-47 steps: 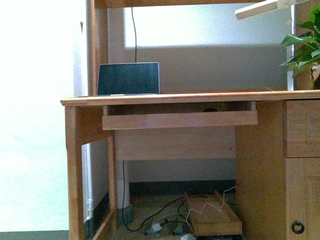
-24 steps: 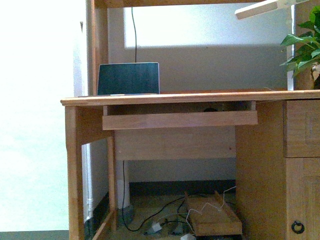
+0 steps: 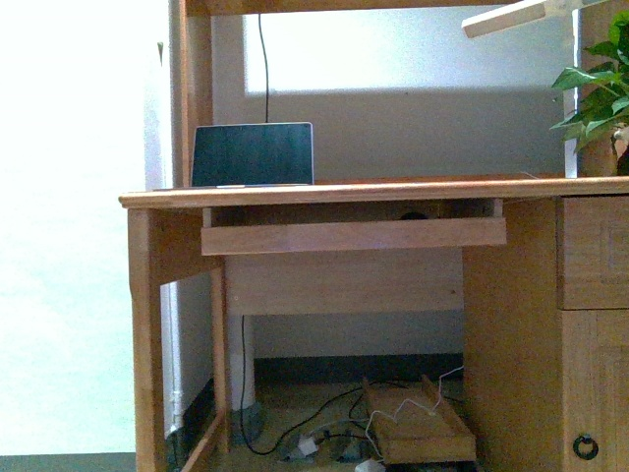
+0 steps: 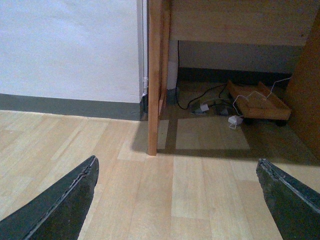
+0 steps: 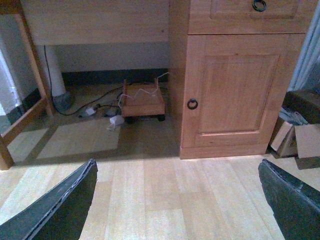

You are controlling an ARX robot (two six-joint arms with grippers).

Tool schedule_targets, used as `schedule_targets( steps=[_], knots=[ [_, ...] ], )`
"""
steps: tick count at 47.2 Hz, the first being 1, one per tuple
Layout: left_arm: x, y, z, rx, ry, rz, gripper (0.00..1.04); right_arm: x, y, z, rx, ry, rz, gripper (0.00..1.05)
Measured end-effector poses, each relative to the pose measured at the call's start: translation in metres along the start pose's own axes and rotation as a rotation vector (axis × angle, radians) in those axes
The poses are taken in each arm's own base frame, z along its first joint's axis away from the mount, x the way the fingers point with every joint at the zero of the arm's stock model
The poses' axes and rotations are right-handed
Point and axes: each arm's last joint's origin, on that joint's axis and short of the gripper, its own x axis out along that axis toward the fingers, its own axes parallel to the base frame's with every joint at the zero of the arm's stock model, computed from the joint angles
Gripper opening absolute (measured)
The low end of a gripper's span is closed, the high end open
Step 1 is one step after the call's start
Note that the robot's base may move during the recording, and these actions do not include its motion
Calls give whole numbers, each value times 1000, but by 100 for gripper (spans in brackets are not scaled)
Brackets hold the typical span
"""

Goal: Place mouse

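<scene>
A small dark rounded shape, the mouse [image 3: 413,214], peeks out of the narrow gap between the desk top and the pulled-out keyboard tray [image 3: 354,236]; most of it is hidden. Neither arm appears in the front view. My left gripper [image 4: 176,161] is open over bare wooden floor, facing the desk's left leg [image 4: 155,75], with nothing between its dark fingers. My right gripper [image 5: 177,163] is also open and holds nothing, low over the floor in front of the desk's cabinet door [image 5: 235,90].
An open laptop [image 3: 253,154] stands on the desk top [image 3: 373,191] at the left, and a leafy plant [image 3: 600,88] at the right. Under the desk lie cables and a low wooden stand [image 3: 418,428]. Cardboard boxes [image 5: 300,135] sit beside the cabinet.
</scene>
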Motion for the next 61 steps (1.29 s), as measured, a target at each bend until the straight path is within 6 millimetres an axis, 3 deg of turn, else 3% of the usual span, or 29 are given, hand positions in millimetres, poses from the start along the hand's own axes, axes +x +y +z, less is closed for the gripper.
schedule_targets(
  steps=[61],
  knots=[
    [0, 0, 0, 0, 0, -1, 97, 0, 0, 0, 0, 0, -1, 97]
  ],
)
